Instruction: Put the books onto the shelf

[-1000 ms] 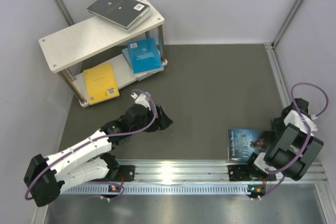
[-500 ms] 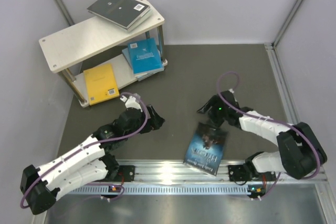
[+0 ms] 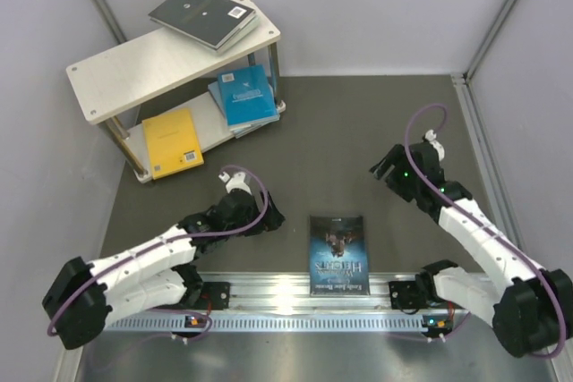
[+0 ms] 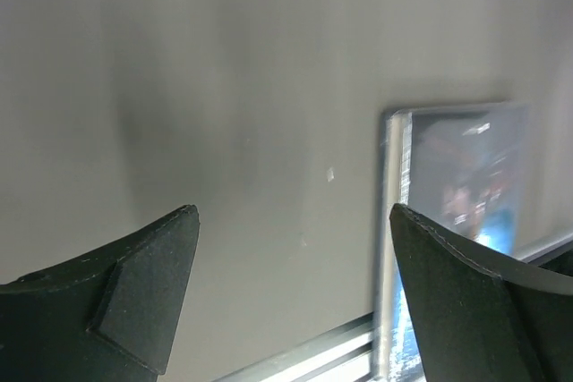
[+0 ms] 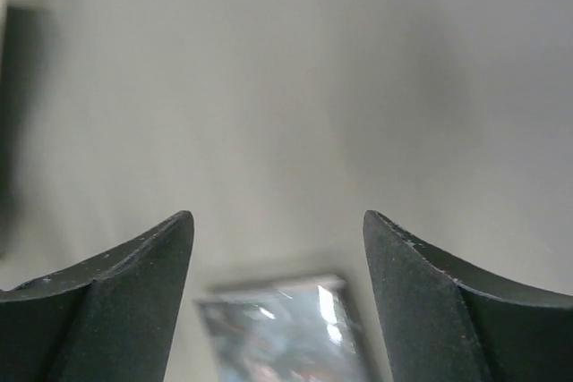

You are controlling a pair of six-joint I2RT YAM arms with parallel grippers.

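1. One book is off the shelf as far as I can see. The dark blue paperback [image 3: 337, 254] lies flat, cover up, on the tabletop [image 3: 376, 123] at 6 o'clock in the overhead view. Its lower edge is on top of the metal rail [image 3: 269, 291].
2. Several books are already on the shelf [image 3: 134, 64], which stands at 10 o'clock. A dark stack [image 3: 201, 15] lies on the top board. On the lower board a bright blue book [image 3: 246, 96] tops a small pile, with a yellow book [image 3: 173, 142] at that pile's 8 o'clock. I judge the job nearly done.
3. My left end effector [image 3: 270, 217] sits at the paperback's 9 o'clock, near it, with its jaws spread and nothing between them.
4. My right end effector [image 3: 387, 167] hangs at the paperback's 1 o'clock, apart from it. Its jaws are also spread and empty.
5. Glossy sheen shows on the paperback's cover, and the book is thin. The tabletop is a matte dark grey mat, so I expect little edge to catch.
6. Pale wood boards with rounded corners form the shelf's two tiers, joined by thin metal posts.
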